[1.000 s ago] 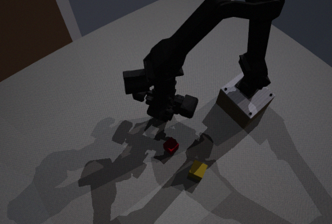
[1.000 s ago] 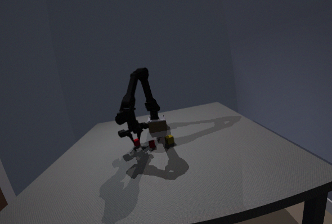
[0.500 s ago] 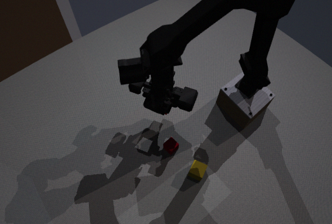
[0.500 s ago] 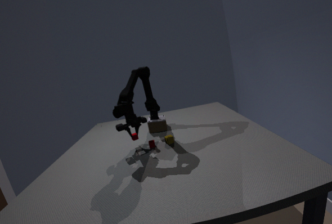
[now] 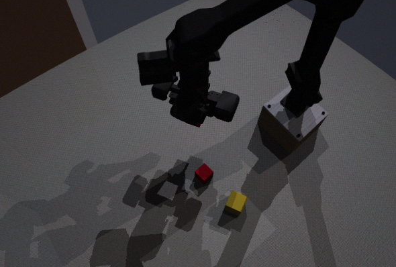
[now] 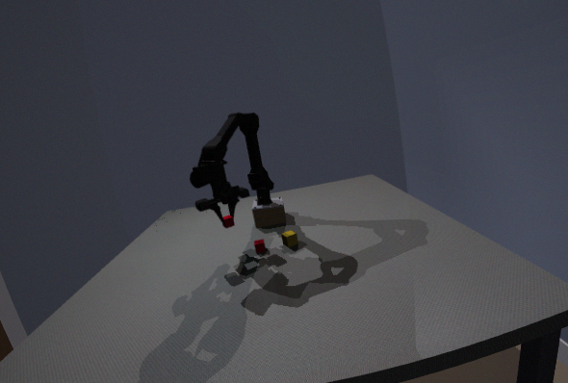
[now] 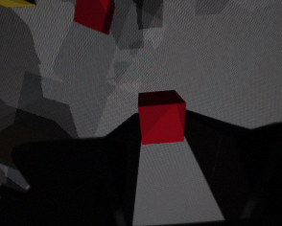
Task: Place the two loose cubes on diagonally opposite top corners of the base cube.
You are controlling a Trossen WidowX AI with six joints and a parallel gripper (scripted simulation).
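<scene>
My gripper (image 6: pixel 227 217) (image 7: pixel 159 116) is shut on a red cube (image 5: pixel 198 125) (image 6: pixel 228 221) (image 7: pixel 163 126) and holds it in the air above the table. In the top view the gripper's body hides nearly all of this cube. A second red cube (image 5: pixel 203 173) (image 6: pixel 260 246) (image 7: pixel 92 14) rests on the table, and the top edge of the wrist view cuts it off. A yellow cube (image 5: pixel 236 202) (image 6: pixel 290 239) (image 7: pixel 16 2), slightly larger, sits on the table beside the second red cube, apart from it. Nothing stands on the yellow cube.
The arm's mounting block (image 5: pixel 276 133) (image 6: pixel 270 217) stands on the table (image 5: pixel 134 131) (image 6: pixel 472 285) behind the cubes. Strong arm shadows cross the table around the cubes. Walls rise beyond the table's far edges.
</scene>
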